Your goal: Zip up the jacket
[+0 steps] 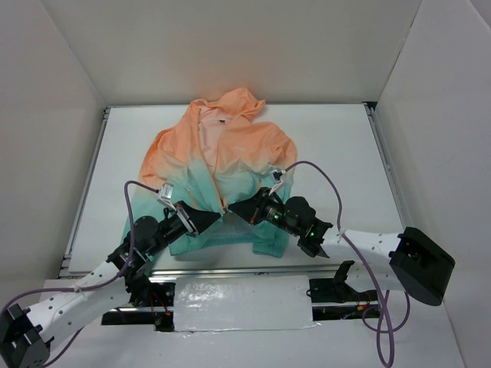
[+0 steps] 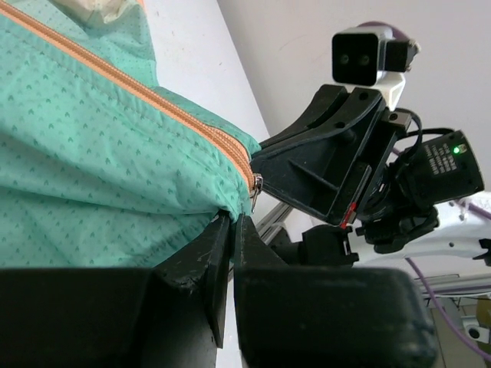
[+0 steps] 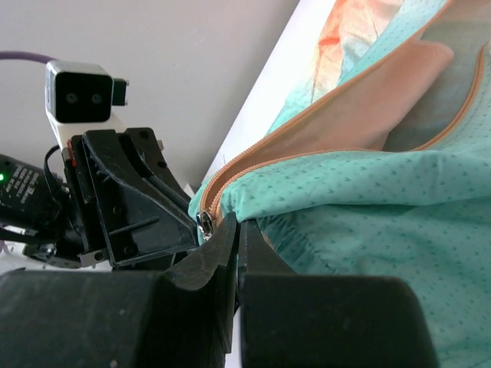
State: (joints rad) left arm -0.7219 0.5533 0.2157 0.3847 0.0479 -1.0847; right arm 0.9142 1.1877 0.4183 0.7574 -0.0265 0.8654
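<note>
The jacket (image 1: 222, 153) lies flat on the white table, hood at the far side, teal hem near the arm bases, front open higher up. My left gripper (image 1: 217, 218) and right gripper (image 1: 236, 209) meet nose to nose at the bottom of the orange front zipper (image 2: 153, 100). In the left wrist view the left gripper (image 2: 232, 221) is shut on the teal hem fabric (image 2: 92, 153), just below the metal zipper slider (image 2: 255, 192). In the right wrist view the right gripper (image 3: 238, 225) is shut on the hem (image 3: 368, 207) beside the slider (image 3: 205, 225).
White walls enclose the table (image 1: 337, 153) on three sides, with metal rails (image 1: 83, 192) along its left and right edges. A white padded strip (image 1: 242, 305) lies at the near edge between the arm bases. Purple cables (image 1: 326, 180) loop above each arm.
</note>
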